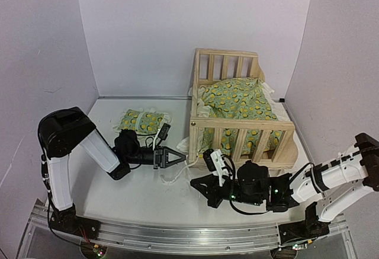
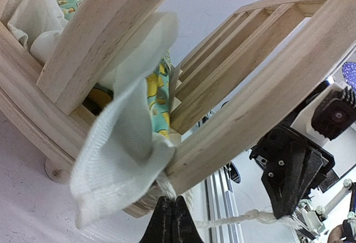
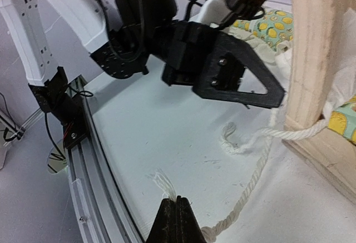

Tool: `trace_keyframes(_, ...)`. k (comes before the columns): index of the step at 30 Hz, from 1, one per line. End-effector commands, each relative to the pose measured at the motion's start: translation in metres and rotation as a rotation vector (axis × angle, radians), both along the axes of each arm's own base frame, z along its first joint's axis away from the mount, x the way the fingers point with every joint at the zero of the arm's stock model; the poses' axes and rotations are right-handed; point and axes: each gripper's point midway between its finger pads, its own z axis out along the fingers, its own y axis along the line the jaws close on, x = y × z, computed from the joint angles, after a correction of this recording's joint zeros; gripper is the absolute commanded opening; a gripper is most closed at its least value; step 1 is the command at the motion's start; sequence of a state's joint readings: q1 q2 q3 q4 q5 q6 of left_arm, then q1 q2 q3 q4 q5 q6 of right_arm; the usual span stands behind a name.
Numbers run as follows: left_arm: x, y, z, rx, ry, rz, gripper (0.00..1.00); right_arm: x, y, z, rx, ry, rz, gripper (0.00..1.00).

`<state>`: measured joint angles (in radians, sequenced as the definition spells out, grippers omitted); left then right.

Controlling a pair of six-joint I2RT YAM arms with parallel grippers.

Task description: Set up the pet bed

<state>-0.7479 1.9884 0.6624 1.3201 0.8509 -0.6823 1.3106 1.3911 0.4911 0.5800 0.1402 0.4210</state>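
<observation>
Nearest, 1 aluminium rail (image 1: 177,235) is running along the near edge of the white table (image 1: 148,197), carrying the 2 arm bases.

Item 1, right gripper (image 3: 177,201): lying low over the table in front of the bed and pointing left. Its jaws are pressing together on a white rope (image 3: 250,170), and the frayed end is poking out past the tips.

Item 2, rope: trailing across the table and looping round the foot of the bed's front-left corner post (image 3: 308,48).

Item 3, left gripper (image 2: 172,201): reaching in from the left with jaws fully together. Its tips are sitting right at the rope by that post; whether they are pinching it cannot be told. A cream ruffle (image 2: 128,143) is spilling out between the slats just above.

Item 4, open room: bare table is stretching between the left arm and the rail, and again left of the bed.

Item 5, pet bed (image 1: 243,125): standing at the right rear, close to the right table edge, with the green-yellow cushion (image 1: 237,99) lying inside.

Item 6, pillow (image 1: 142,121): resting on the table at the left rear, apart from the bed.

Farthest, 3 pale walls (image 1: 177,34) are closing in the table.
</observation>
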Motion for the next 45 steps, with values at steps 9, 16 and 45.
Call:
trace_keyframes(9, -0.014, 0.022, 0.059, -0.073, -0.035, 0.067, 0.00, 0.072, 0.003, 0.093, 0.140, -0.253, -0.397, 0.00)
trace_keyframes(16, -0.020, 0.023, 0.072, -0.087, -0.023, 0.053, 0.00, 0.079, 0.018, 0.089, 0.154, -0.330, -0.406, 0.00)
trace_keyframes(45, -0.030, 0.021, 0.093, -0.084, -0.042, 0.051, 0.00, 0.105, 0.043, 0.043, 0.062, -0.344, -0.287, 0.00)
